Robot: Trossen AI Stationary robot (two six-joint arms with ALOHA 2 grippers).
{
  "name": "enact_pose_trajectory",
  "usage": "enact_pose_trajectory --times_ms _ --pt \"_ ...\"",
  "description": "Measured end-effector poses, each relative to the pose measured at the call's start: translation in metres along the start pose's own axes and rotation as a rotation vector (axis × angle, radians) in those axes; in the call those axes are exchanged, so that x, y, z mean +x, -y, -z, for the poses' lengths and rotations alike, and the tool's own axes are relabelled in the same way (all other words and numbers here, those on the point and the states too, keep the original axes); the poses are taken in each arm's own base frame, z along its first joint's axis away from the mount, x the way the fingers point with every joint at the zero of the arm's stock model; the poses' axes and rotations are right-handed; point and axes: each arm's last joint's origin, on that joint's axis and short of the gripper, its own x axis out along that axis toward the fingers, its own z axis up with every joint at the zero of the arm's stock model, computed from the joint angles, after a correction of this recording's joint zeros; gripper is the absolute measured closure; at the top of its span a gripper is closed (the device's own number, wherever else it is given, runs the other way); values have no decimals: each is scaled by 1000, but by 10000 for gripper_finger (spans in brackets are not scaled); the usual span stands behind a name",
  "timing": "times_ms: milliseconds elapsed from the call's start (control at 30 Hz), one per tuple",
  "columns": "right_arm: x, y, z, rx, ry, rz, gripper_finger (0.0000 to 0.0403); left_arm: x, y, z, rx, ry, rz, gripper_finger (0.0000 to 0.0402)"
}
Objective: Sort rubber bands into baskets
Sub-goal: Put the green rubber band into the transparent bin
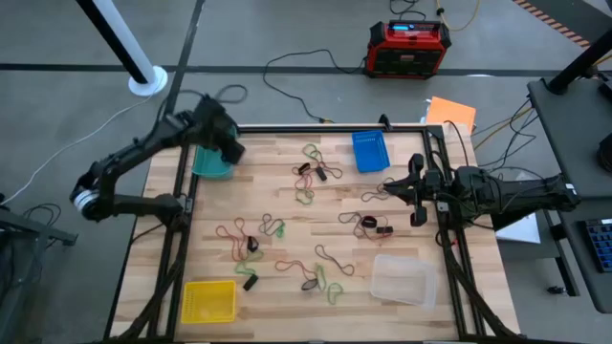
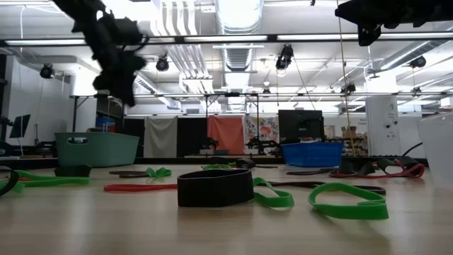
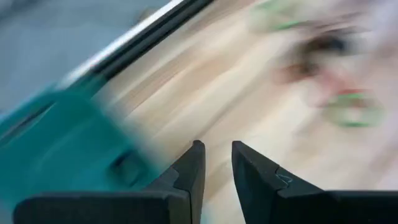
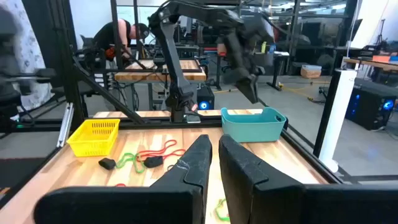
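Observation:
Rubber bands in red, green and black lie scattered over the middle of the wooden table [image 1: 287, 205], [image 2: 347, 200]. The teal basket [image 1: 210, 164] stands at the far left corner, the blue basket [image 1: 369, 150] at the far middle, the yellow basket [image 1: 208, 301] near left and the clear basket [image 1: 402, 279] near right. My left gripper [image 1: 232, 150] hovers beside the teal basket's right rim [image 3: 56, 149], open, with nothing between its fingers [image 3: 217, 162]. My right gripper [image 1: 414, 189] waits level above the table's right side, shut and empty [image 4: 214, 143].
A red-and-black box [image 1: 408, 48] and cables lie on the floor beyond the far edge. An orange sheet [image 1: 451, 113] lies off the far right corner. Small black pieces [image 1: 251, 282] lie among the bands. A person [image 4: 121, 37] bends over another table behind.

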Motion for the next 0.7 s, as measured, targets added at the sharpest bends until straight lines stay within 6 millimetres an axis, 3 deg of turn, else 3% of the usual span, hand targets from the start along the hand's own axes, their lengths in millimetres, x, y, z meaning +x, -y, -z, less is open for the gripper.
enact_pose_trajectory --times_ms 167,333,467,700 --pt "11 1 1 30 -1 79 374 -21 69 15 249 263 185 341" --pt "31 1 4 49 -24 132 374 -29 112 54 505 357 383 341" --pt "56 -1 -5 40 -88 132 374 -28 127 76 570 415 482 341" --pt "114 -5 -17 -57 -331 128 374 -20 124 88 522 454 376 341"
